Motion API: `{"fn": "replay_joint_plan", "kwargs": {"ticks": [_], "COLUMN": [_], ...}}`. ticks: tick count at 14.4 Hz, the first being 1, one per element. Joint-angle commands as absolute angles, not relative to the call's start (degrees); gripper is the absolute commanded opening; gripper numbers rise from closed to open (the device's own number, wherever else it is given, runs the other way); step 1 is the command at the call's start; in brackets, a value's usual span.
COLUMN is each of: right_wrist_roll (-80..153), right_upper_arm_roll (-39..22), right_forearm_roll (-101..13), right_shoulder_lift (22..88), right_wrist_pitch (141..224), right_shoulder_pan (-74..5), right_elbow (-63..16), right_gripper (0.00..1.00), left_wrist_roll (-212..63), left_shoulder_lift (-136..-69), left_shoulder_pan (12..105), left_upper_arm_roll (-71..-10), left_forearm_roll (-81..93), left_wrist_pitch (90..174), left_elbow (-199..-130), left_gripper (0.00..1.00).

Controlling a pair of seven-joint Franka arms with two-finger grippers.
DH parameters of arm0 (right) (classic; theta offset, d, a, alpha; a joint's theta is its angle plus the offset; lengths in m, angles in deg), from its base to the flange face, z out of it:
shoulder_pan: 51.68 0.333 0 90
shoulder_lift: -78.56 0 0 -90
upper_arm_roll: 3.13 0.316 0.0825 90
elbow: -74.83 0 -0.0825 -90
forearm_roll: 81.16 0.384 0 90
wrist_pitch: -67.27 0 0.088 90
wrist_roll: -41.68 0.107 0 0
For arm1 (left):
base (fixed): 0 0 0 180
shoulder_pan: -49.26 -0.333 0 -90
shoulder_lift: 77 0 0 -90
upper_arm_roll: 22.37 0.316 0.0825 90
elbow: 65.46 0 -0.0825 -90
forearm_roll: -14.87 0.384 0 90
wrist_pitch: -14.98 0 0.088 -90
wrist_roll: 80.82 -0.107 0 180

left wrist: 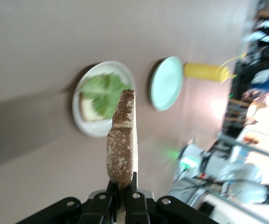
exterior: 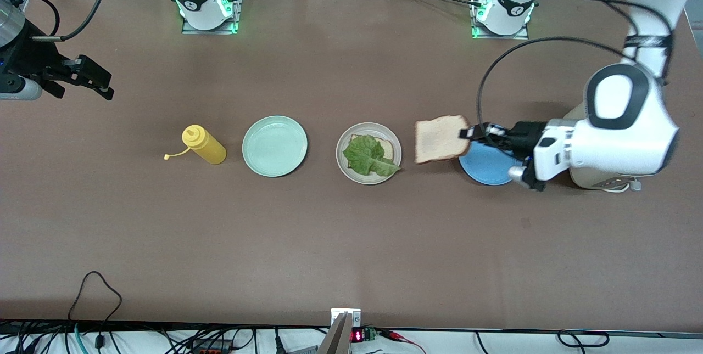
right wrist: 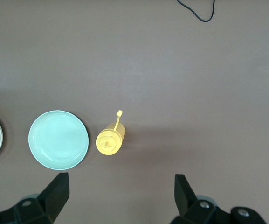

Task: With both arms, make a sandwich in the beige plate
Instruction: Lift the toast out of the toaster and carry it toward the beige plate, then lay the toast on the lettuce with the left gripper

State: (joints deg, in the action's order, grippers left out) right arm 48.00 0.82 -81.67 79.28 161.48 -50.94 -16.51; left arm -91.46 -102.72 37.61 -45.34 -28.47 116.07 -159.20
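1. Right gripper [exterior: 90, 82]: fingers spread, held idle over bare table at 10 o'clock.
2. Bottle [exterior: 204, 145], mint plate [exterior: 274, 145]: at 9 o'clock.
3. Beige plate [exterior: 368, 153]: centre; bread [exterior: 388, 149], lettuce [exterior: 367, 156] laid on it.
4. Left gripper [exterior: 468, 133]: clamped on slice [exterior: 441, 138], carried between the beige plate and blue plate [exterior: 486, 167], 3 o'clock.

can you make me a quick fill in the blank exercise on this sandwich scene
1. The left end effector is shut on a slice of ____, held above the table between the blue plate and the beige plate.
2. On the beige plate, a green ____ leaf lies on the lower slice.
3. The mint-green plate holds ____.
4. The right end effector waits with its fingers ____.

Missing words: bread; lettuce; nothing; open
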Motion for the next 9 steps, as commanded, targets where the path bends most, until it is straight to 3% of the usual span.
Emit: {"fn": "replay_joint_plan", "kwargs": {"ticks": [1, 9], "right_wrist_roll": [48.4, 48.1], "right_upper_arm_roll": [1.5, 1.4], "right_forearm_roll": [-80.8, -80.8], "right_shoulder_lift": [79.5, 79.2], "right_wrist_pitch": [161.4, 161.7], "right_shoulder_pan": [-51.9, -51.9], "right_elbow": [-16.0, -15.5], "right_gripper": [1.00, 1.00], "left_wrist_roll": [-91.7, -113.6], "left_shoulder_lift": [-105.6, -113.7], "left_shoulder_pan": [41.2, 46.8], "left_upper_arm_roll": [-45.4, -45.4], "left_forearm_roll": [-36.0, -55.1], "left_wrist_pitch": [124.3, 136.4], "left_elbow": [-161.8, -169.7], "left_gripper": [0.00, 0.01]}}
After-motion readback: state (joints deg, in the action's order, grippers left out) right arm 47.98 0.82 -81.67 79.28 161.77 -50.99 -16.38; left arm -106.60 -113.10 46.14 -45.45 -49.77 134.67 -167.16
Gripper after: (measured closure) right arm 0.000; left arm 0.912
